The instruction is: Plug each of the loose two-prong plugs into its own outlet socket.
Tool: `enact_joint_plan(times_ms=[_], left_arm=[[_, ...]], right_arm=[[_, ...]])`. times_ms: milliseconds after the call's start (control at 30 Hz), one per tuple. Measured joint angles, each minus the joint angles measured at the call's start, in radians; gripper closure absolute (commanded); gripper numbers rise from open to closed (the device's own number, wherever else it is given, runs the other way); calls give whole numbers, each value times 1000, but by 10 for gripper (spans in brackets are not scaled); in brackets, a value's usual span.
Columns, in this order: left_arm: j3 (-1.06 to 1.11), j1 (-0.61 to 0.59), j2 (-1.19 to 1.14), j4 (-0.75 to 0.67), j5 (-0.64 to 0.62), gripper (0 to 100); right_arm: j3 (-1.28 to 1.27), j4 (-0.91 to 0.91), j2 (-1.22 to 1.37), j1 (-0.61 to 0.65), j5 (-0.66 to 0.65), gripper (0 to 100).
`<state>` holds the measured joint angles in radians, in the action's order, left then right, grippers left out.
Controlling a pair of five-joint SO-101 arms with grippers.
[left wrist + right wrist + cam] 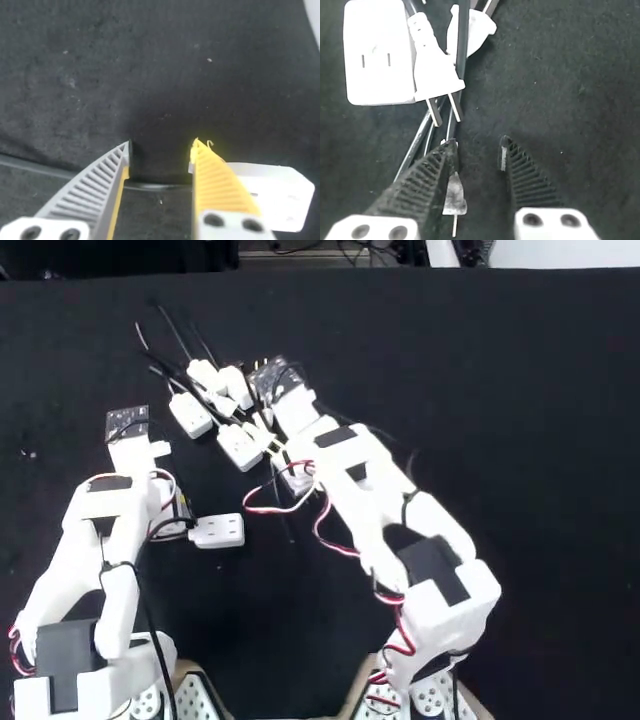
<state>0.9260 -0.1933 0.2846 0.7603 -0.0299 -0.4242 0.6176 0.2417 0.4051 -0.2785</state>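
Lying flat on the black cloth with its two metal pins aimed back toward the right gripper, the loose white two-prong plug rests just beside a white outlet block, touching or nearly touching its edge, with the block's two slots facing up; a second plug lies just past it, and black cords run under and between them; a small pale piece with one thin pin sits beneath one right finger, and I cannot tell what it is; the right gripper hovers near the pins with its fingers spread apart and nothing between them; the left gripper is likewise spread and empty over bare cloth, with a separate outlet block lying beside that arm's wrist, well apart from the others; the plug looks light and rigid, a moulded body with smooth faces that could slip in a shallow pinch, while its cord is probably springy enough to tug or twist it once lifted; the pins seem thin and easy to bend, so the sound hold is likely across the broad flat sides of the body just behind them, never on pins or cord; the outlet block also looks light and may skid on the cloth under a push, so bracing it with the other arm would be wise.
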Motion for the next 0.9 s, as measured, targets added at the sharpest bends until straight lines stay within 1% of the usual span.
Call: enact_joint_plan(times_ms=[167,367,500,633,733,833,900], left_arm=[[0,43,0,-9,0,798],[0,49,0,-9,0,798],[0,49,0,-9,0,798],[0,49,0,-9,0,798],[0,49,0,-9,0,798],[0,49,0,-9,0,798],[0,49,0,-9,0,798]], right_arm=[[2,32,-5,0,-5,854],[-9,77,-101,0,-5,854],[-64,71,-144,49,-8,854],[-87,5,-135,75,-6,857],[-87,-26,-77,78,-25,858],[-86,-20,-21,77,-64,858],[-51,17,-17,77,-75,861]])
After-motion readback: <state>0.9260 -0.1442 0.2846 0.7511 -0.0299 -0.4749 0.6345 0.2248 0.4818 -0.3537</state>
